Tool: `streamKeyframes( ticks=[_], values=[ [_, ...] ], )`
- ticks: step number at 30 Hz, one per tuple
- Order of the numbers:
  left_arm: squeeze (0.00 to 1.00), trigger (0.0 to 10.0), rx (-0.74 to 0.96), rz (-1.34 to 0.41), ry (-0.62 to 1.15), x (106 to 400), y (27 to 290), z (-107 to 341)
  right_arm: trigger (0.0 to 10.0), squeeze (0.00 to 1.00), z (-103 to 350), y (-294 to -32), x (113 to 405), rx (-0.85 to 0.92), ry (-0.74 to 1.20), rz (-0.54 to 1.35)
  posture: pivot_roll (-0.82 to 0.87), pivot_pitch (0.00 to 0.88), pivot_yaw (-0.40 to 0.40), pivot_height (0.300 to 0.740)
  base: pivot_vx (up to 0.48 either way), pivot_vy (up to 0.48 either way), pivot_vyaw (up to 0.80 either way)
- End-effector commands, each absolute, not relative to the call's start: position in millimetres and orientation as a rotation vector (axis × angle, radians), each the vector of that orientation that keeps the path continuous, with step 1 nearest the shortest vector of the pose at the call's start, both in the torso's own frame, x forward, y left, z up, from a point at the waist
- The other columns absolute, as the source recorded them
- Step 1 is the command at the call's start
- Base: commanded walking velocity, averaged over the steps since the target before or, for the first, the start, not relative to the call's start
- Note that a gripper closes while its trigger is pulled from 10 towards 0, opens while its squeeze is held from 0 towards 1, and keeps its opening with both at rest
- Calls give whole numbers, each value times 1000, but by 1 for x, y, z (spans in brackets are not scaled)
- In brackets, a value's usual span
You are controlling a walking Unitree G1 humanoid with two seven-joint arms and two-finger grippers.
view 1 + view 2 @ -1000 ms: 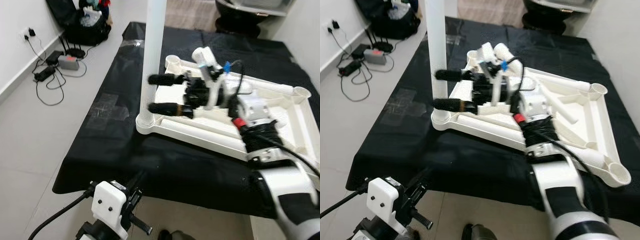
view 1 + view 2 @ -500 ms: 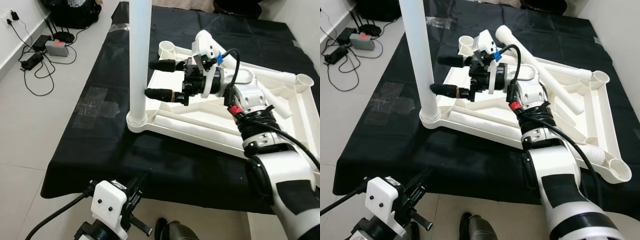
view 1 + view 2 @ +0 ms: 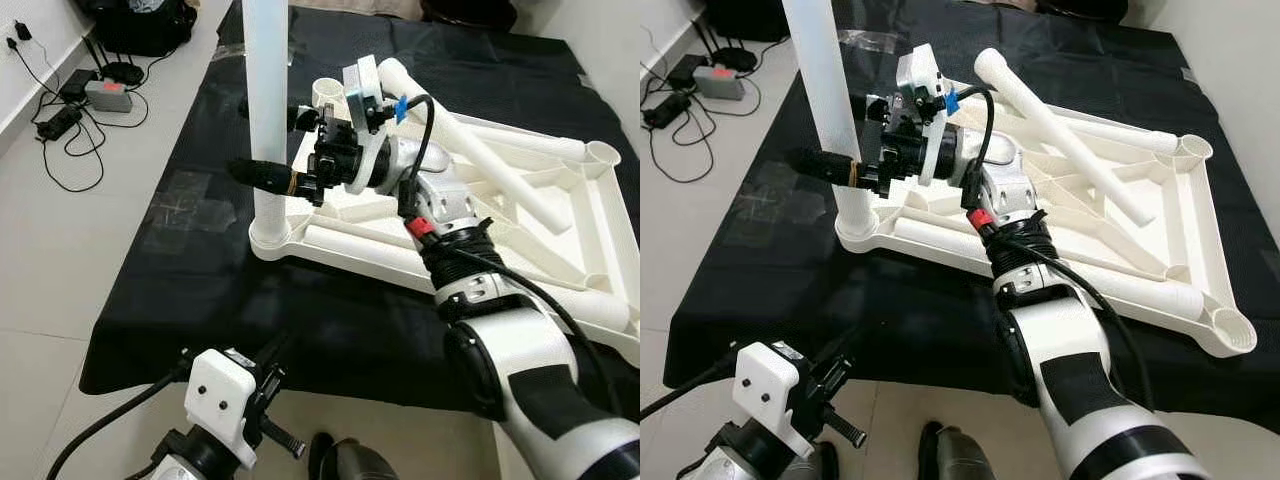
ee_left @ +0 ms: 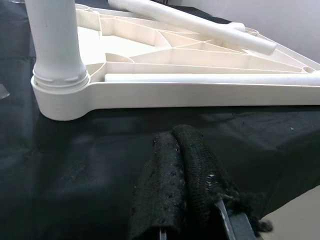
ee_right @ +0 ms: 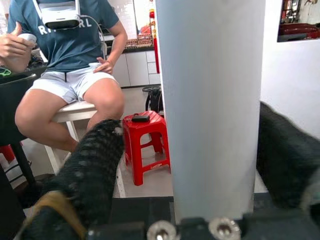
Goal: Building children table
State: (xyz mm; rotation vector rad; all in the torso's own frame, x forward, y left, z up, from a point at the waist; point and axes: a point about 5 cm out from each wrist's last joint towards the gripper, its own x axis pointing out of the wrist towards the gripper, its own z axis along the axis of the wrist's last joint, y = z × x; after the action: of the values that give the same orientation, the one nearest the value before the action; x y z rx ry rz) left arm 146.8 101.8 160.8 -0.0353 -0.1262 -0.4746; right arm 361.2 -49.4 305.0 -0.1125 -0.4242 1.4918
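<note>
The white children's table (image 3: 600, 250) lies upside down on a black cloth. One white leg (image 3: 265, 100) stands upright in its near left corner socket (image 3: 268, 232). My right gripper (image 3: 268, 145) is open and straddles this leg a little above the socket. In the right wrist view the leg (image 5: 210, 100) stands between the black fingers (image 5: 90, 165), with a gap on one side. A loose leg (image 3: 470, 150) lies slanted across the frame and another (image 3: 370, 245) lies along its near rail. My left gripper (image 4: 172, 137) is shut and empty, low before the cloth's near edge.
The black cloth (image 3: 200, 270) covers a low platform on a grey tiled floor. Cables and a router (image 3: 105, 95) lie on the floor at the far left. A seated person (image 5: 75, 75) and a red stool (image 5: 145, 135) are beyond the leg.
My right gripper has moved left, from beside the upright leg to having a finger on each side of it. The head camera has also shifted.
</note>
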Motion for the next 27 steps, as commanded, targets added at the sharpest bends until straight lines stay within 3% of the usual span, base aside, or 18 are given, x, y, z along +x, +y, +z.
streamKeyframes(
  ticks=[1, 9, 14, 16, 17, 19, 20, 21, 23, 24, 27],
  values=[
    [0, 10000, -44, -472, -95, 146, 101, 156, 0, 0, 310, -48, 357, -149, -439, 1533, 94, 233, -139, 740, 0, 0, 0],
    [0, 10000, -49, -472, -99, 148, 100, 156, 0, 0, 314, -62, 360, -236, -401, 1534, 74, 239, -155, 740, 0, 0, 0],
    [0, 10000, -53, -471, -103, 152, 98, 154, 0, 0, 310, -82, 367, -351, -281, 1402, 37, 226, -176, 740, 0, 0, 0],
    [0, 10000, -56, -473, -101, 156, 97, 149, 0, 0, 291, -100, 366, -313, -160, 1135, 3, 180, -213, 740, 0, 0, 0],
    [0, 10000, -56, -473, -101, 156, 97, 149, 0, 0, 291, -100, 366, -313, -160, 1135, 3, 180, -213, 740, 0, 0, 0],
    [0, 10000, -58, -474, -94, 163, 100, 141, 0, 0, 232, -137, 351, -168, 37, 402, -25, 121, -217, 740, 0, 0, 0],
    [0, 10000, -58, -476, -93, 166, 101, 139, 0, 0, 195, -150, 325, -114, 153, 255, -28, 112, -210, 740, 0, 0, 0],
    [0, 10000, -56, -477, -89, 172, 103, 135, 0, 0, 172, -151, 308, -74, 207, 200, -64, 81, -182, 740, 0, 0, 0],
    [0, 10000, -54, -479, -86, 176, 104, 131, 0, 0, 165, -146, 304, -43, 209, 220, -77, 68, -174, 740, 0, 0, 0],
    [0, 10000, -50, -481, -81, 182, 105, 127, 0, 0, 165, -138, 311, -14, 194, 248, -85, 20, -160, 740, 0, 0, 0],
    [0, 10000, -51, -482, -65, 194, 107, 118, 0, 0, 189, -107, 339, 6, 97, 368, -58, 0, -166, 740, 0, 0, 0]
  ],
)
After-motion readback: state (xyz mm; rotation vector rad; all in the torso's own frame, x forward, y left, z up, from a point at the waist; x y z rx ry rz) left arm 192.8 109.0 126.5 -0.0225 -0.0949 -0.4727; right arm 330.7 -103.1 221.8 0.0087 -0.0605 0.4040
